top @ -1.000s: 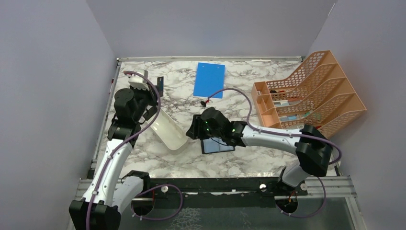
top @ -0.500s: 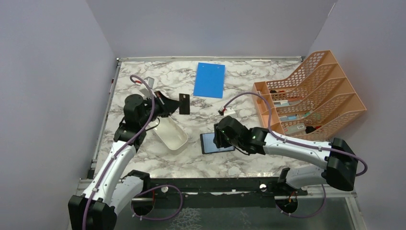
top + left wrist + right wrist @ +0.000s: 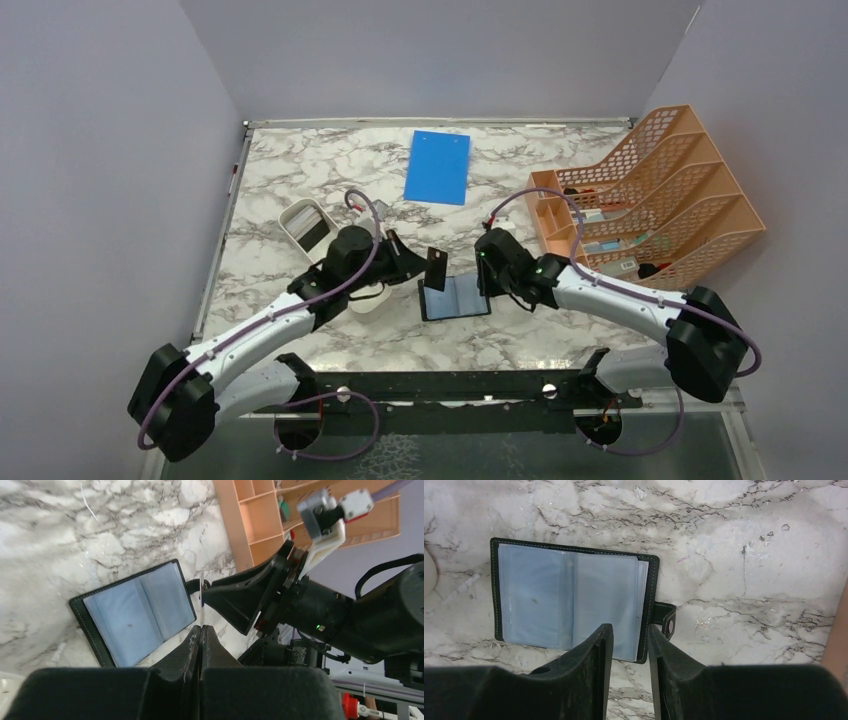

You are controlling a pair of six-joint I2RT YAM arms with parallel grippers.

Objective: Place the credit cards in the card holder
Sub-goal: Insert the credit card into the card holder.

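The card holder (image 3: 455, 298) lies open on the marble with its grey-blue pockets up, and also shows in the left wrist view (image 3: 135, 612) and the right wrist view (image 3: 574, 597). My left gripper (image 3: 420, 266) is shut on a dark credit card (image 3: 435, 267) and holds it upright just above the holder's left end. In the left wrist view the card (image 3: 201, 597) shows edge-on above the gripper (image 3: 201, 629). My right gripper (image 3: 630, 630) is narrowly open and empty, right over the holder's right edge beside the snap tab (image 3: 665, 620). It also shows in the top view (image 3: 488, 278). Other cards are in the white tray at the left.
A white oblong tray (image 3: 305, 222) lies at the left, partly under my left arm. A large blue board (image 3: 438, 166) lies at the back middle. An orange mesh rack (image 3: 650, 200) with small items stands at the right.
My left arm has swung from the back left to the middle with the dark card in its grip. My right gripper has moved from the holder's left end to its right edge.
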